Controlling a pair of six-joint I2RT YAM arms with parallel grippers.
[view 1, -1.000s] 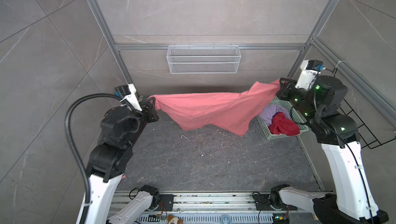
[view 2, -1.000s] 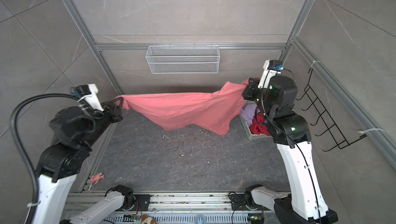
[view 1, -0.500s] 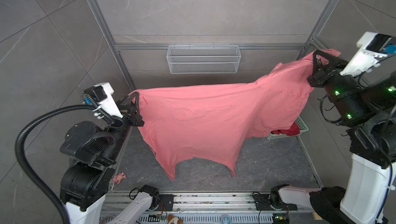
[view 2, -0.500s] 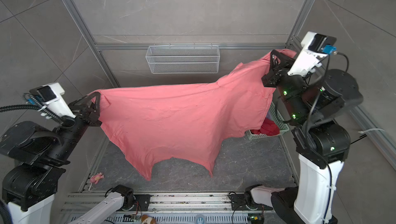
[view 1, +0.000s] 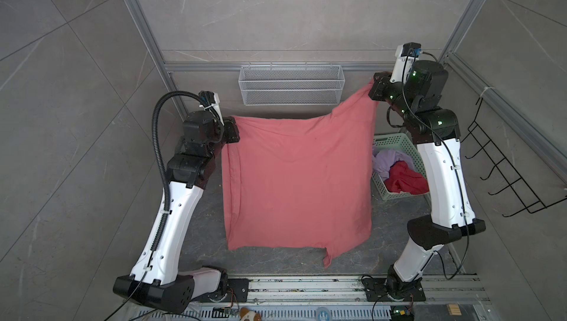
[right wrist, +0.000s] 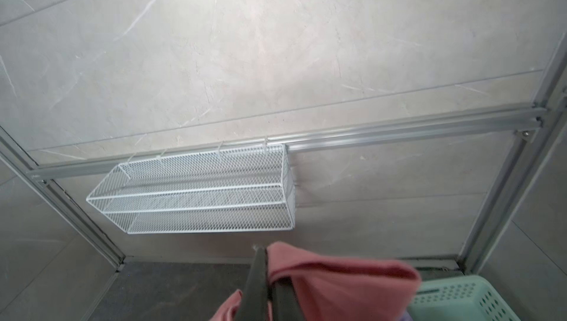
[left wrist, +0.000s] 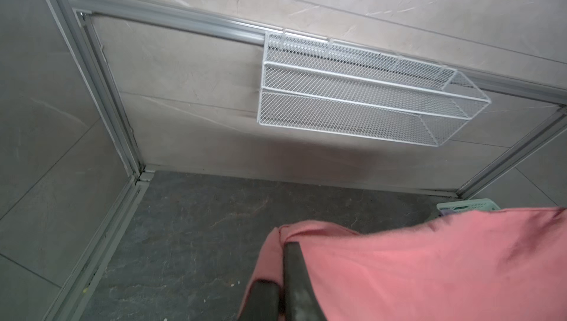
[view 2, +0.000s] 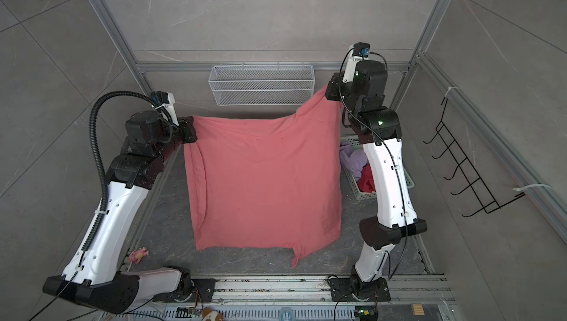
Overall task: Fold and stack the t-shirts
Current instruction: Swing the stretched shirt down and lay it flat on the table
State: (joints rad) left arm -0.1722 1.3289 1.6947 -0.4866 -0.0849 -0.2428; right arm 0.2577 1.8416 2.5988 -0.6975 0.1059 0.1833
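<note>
A large salmon-pink t-shirt (view 1: pixel 294 181) (view 2: pixel 264 181) hangs spread between both arms, its lower edge near the table's front. My left gripper (view 1: pixel 232 129) (view 2: pixel 189 130) is shut on its upper left corner (left wrist: pixel 283 236). Higher up, my right gripper (view 1: pixel 375 91) (view 2: pixel 331 91) is shut on the upper right corner (right wrist: pixel 276 252). A lilac t-shirt (view 1: pixel 388 163) (view 2: pixel 352 163) and a deep-red t-shirt (view 1: pixel 405 178) (view 2: pixel 366 181) lie crumpled in the mint-green basket (view 1: pixel 392 141) (view 2: pixel 409 181) at the right, partly hidden by the right arm in a top view.
A white wire mesh shelf (view 1: pixel 291 84) (view 2: pixel 260 84) (left wrist: pixel 352 95) (right wrist: pixel 199 193) hangs on the back wall. A black wire rack (view 1: pixel 506 178) (view 2: pixel 469 166) is fixed to the right wall. Aluminium frame posts stand at the back corners. A small pink scrap (view 2: pixel 139 253) lies by the left rail.
Both arms have come down and back from their raised position. The pink t-shirt, bunched a second ago and then flung wide, now hangs flatter and squarer, uncovering the basket.
</note>
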